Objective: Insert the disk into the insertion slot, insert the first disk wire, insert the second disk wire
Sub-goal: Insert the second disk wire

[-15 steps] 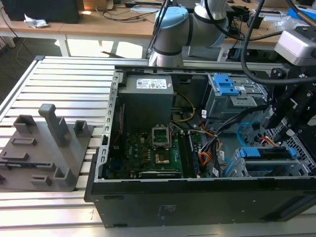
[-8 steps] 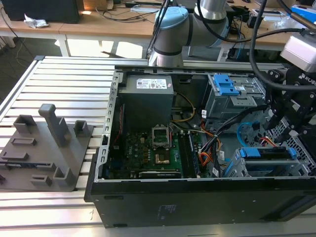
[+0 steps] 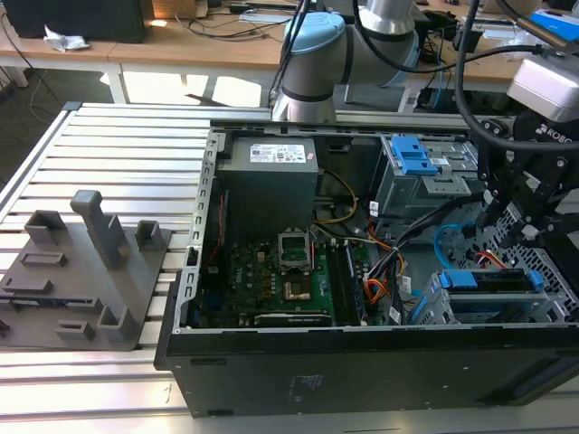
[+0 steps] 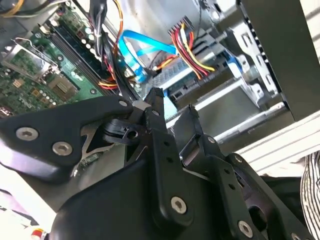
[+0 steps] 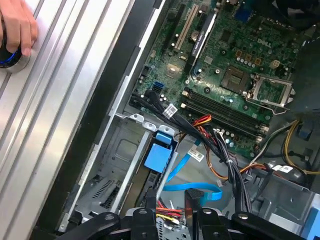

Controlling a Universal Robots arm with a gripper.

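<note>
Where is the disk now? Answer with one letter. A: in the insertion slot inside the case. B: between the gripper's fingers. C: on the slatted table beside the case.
A: the disk, framed by its blue carrier, sits in the insertion slot inside the case.

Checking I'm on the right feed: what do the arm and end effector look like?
The arm has silver tubes and pale-blue joint caps, with a black cable alongside. The end effector is black, with linked bars and silver screws.
</note>
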